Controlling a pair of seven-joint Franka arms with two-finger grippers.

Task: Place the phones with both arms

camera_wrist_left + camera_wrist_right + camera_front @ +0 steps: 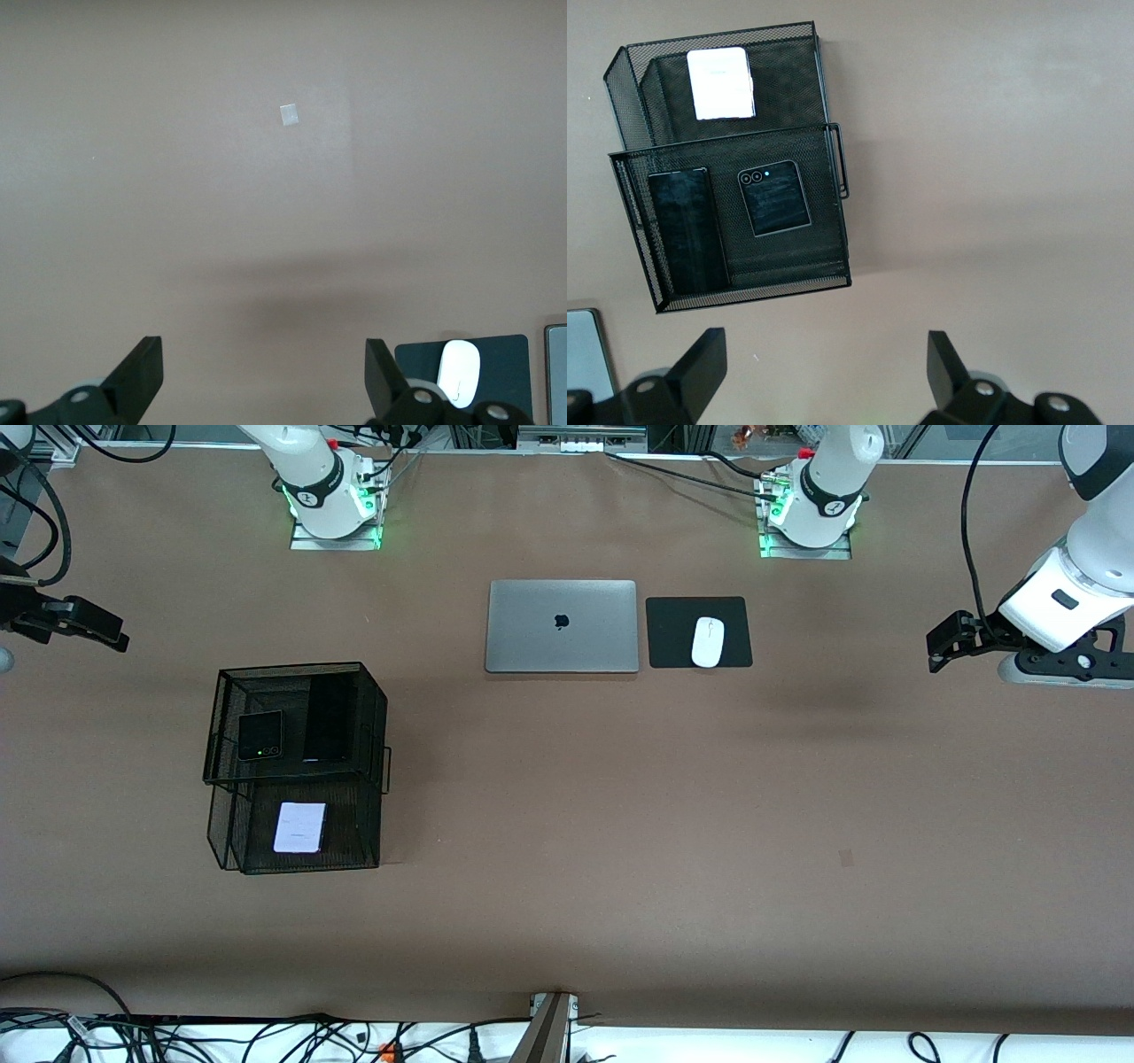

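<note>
A black mesh two-tier basket [383,717] [833,204] stands toward the right arm's end of the table. Its upper tier holds a squarish black flip phone [260,735] [773,197] and, beside it, a long slim black phone [326,722] [687,230]. The lower tier, nearer the front camera, holds a pale lavender-white phone [299,828] [720,83]. My right gripper [111,633] [824,354] hangs open and empty over bare table beside the basket. At the left arm's end, my left gripper [937,651] [261,363] is also open and empty, over bare table.
A closed silver laptop [562,626] [556,372] [585,354] lies between the arm bases. Beside it a white mouse [707,641] [460,372] rests on a black pad [735,615] [505,354]. A small patch of tape [846,857] [289,114] marks the table.
</note>
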